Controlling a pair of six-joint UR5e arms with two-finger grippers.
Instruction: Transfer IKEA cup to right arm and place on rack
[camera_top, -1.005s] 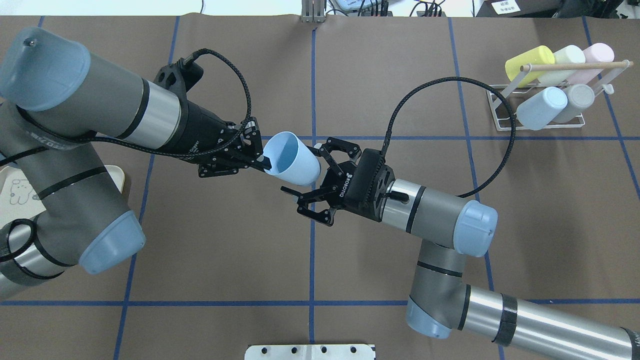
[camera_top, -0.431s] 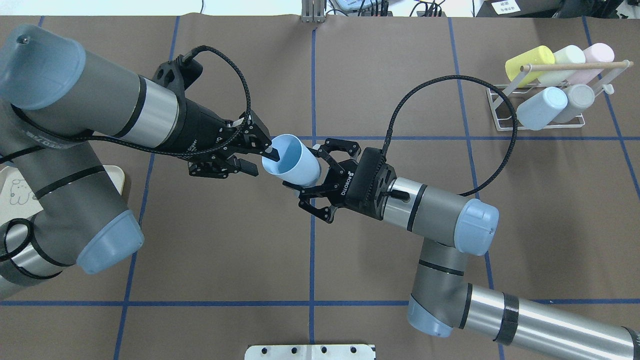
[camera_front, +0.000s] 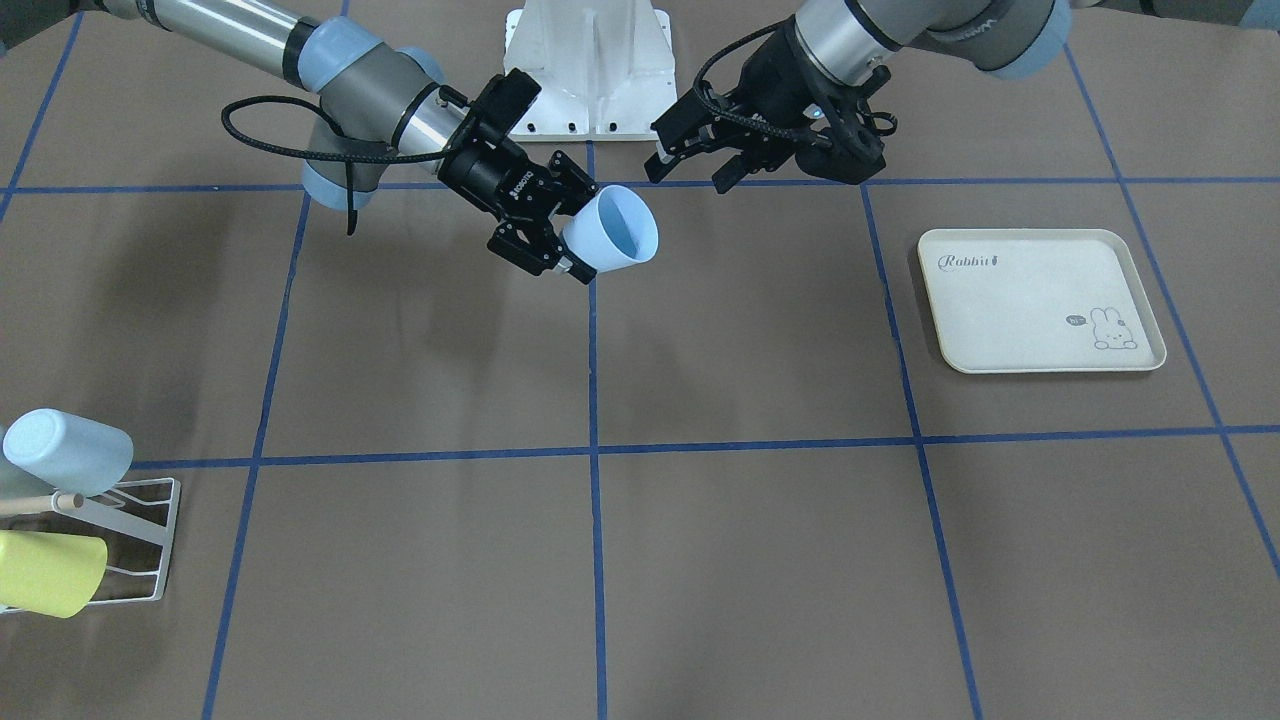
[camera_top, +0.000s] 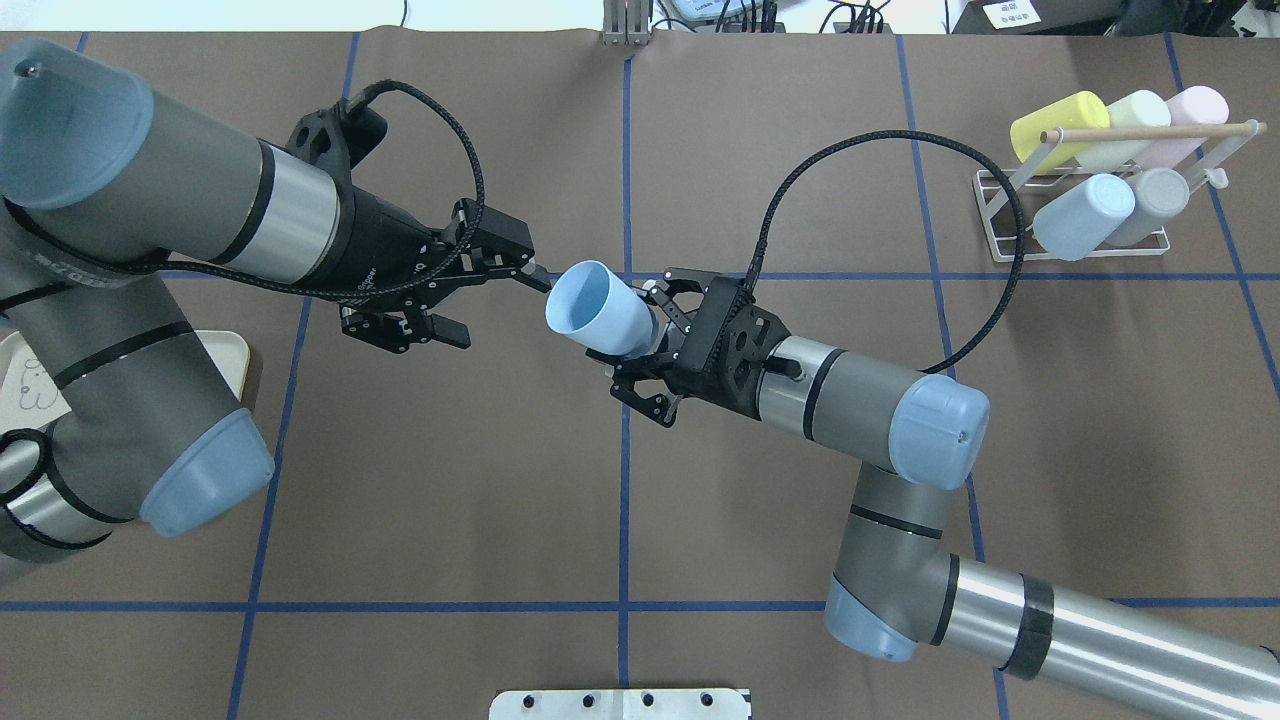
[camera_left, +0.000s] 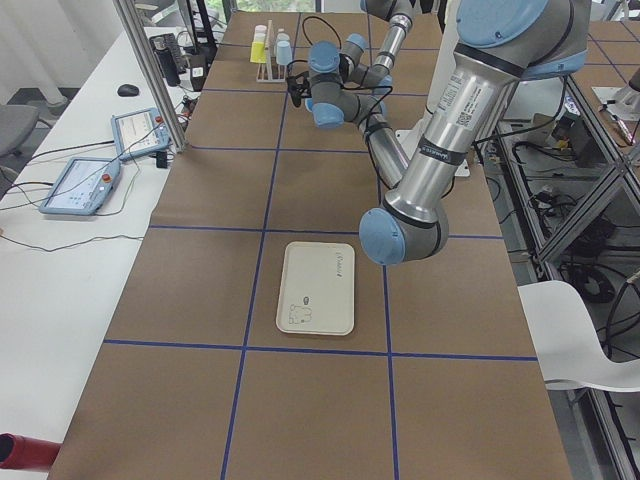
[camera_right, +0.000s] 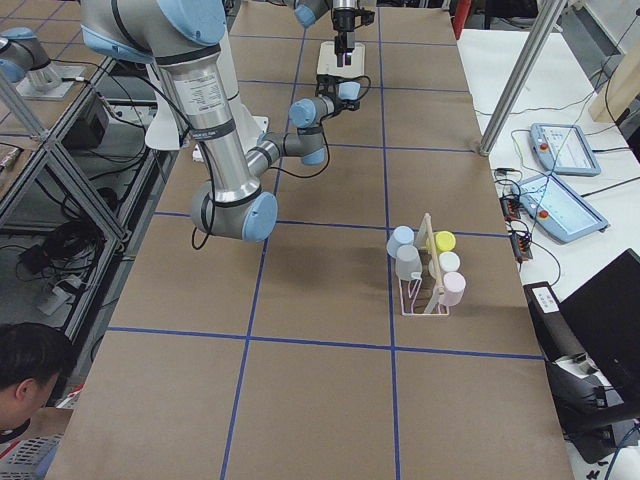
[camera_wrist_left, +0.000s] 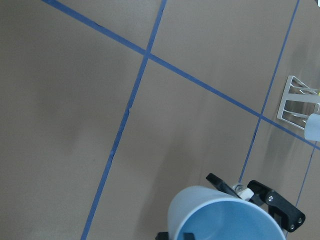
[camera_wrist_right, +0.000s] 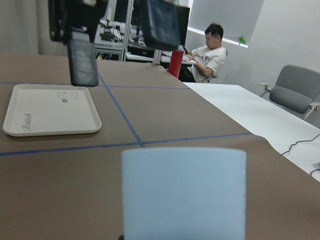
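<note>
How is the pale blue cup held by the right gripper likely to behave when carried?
Probably stiff: the cup shows an undistorted round rim in the right gripper. Likely light, since it is empty and thin-walled. Its smooth tapered wall might slip, being held sideways near the base.

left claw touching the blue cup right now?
Apart. The front-facing view shows table surface between the open left claw and the blue cup, which the right claw grips.
</note>
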